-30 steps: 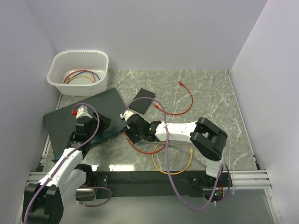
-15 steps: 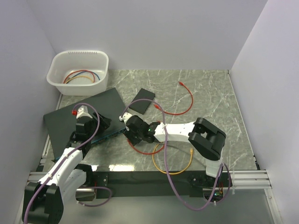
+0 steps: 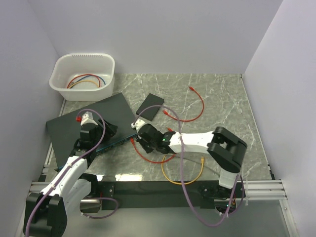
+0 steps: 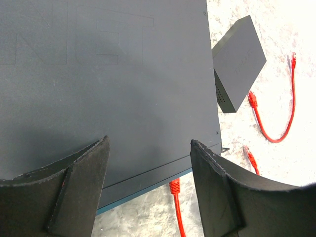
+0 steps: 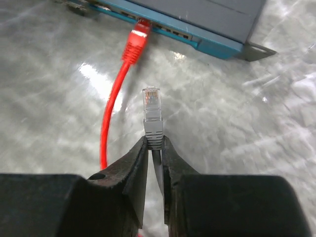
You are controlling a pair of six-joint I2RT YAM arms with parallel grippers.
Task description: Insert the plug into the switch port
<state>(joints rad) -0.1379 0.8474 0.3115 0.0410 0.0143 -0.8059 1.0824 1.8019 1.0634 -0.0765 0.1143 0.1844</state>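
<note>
Right wrist: one red plug (image 5: pixel 136 42), perhaps seated, one grey plug (image 5: pixel 152 116).

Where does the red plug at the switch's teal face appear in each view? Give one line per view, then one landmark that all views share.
Top external: red plug left of centre, at the near right corner of the switch.
Left wrist: bottom centre, just below the teal strip.
Right wrist: upper left, above the grey plug.
Shared landmark: the teal face.
</note>
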